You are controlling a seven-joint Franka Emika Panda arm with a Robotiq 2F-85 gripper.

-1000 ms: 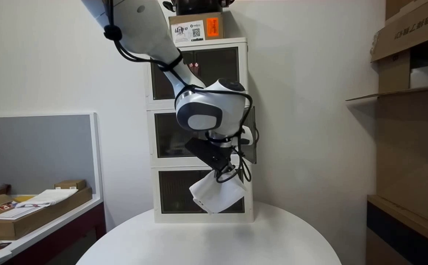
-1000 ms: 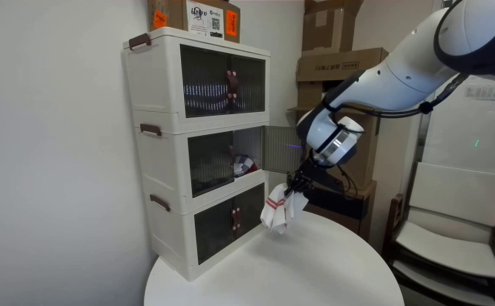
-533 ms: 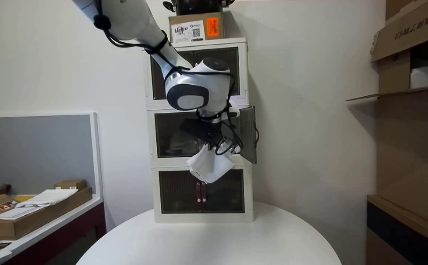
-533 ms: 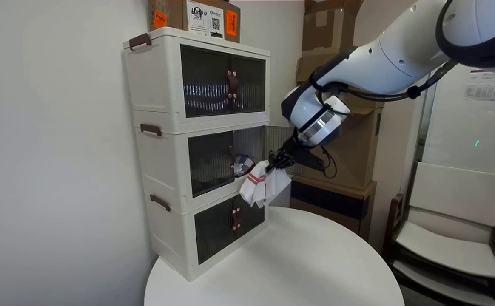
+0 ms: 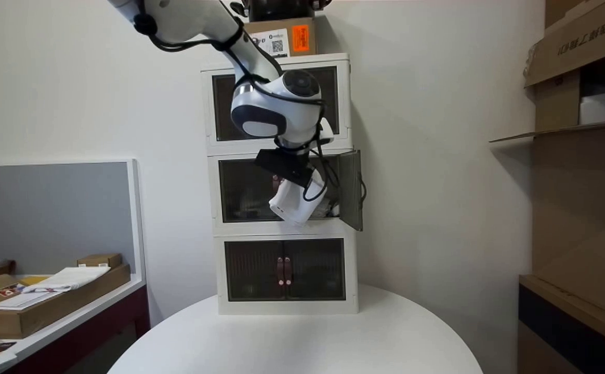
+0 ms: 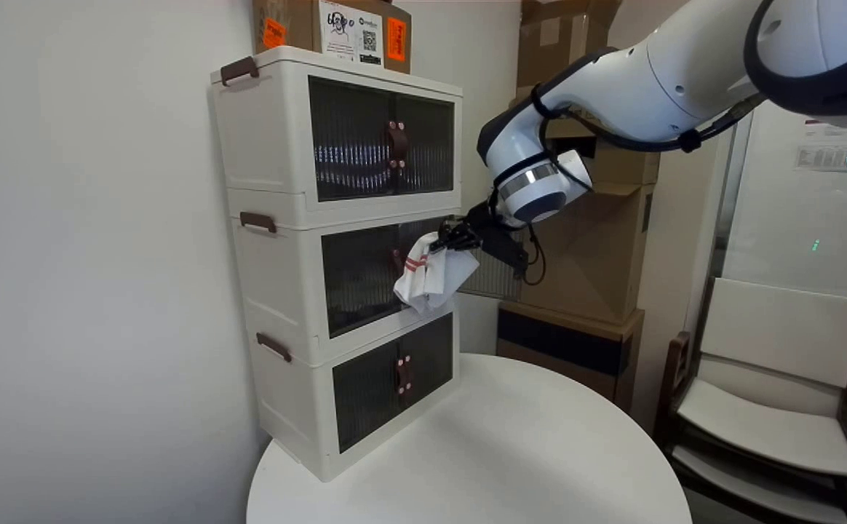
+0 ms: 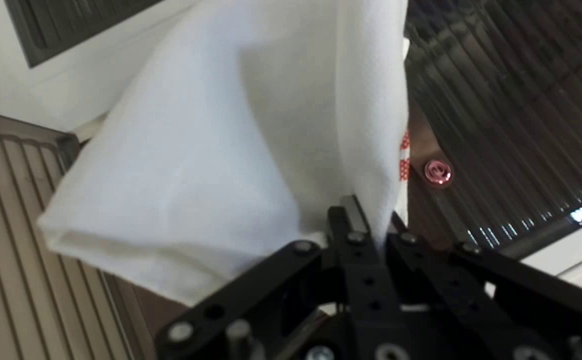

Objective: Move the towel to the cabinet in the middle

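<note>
The white towel with red stripes hangs in folds in both exterior views [image 5: 294, 202] [image 6: 427, 284] and fills much of the wrist view [image 7: 196, 150]. My gripper [image 7: 375, 212] is shut on it, with cloth pinched between the fingers; it also shows in an exterior view [image 6: 438, 246]. The middle cabinet [image 6: 274, 284] has its right door [image 5: 352, 189] swung open and its left door [image 6: 358, 284] shut. The towel hangs in front of the open half, at its height, partly overlapping the shut door. Whether any of it is inside I cannot tell. Most of the compartment is hidden.
The open door [image 7: 21, 240] stands close beside the towel in the wrist view. The top cabinet [image 6: 256, 138] and bottom cabinet [image 6: 285, 407] have shut doors. The stack stands on a round white table [image 6: 525, 451]. Cardboard boxes [image 6: 583, 255] stand behind the arm.
My gripper has risen with the towel and moved in toward the middle cabinet's open side. The checkered cloth inside the compartment is now hidden. The towel stays gripped.
</note>
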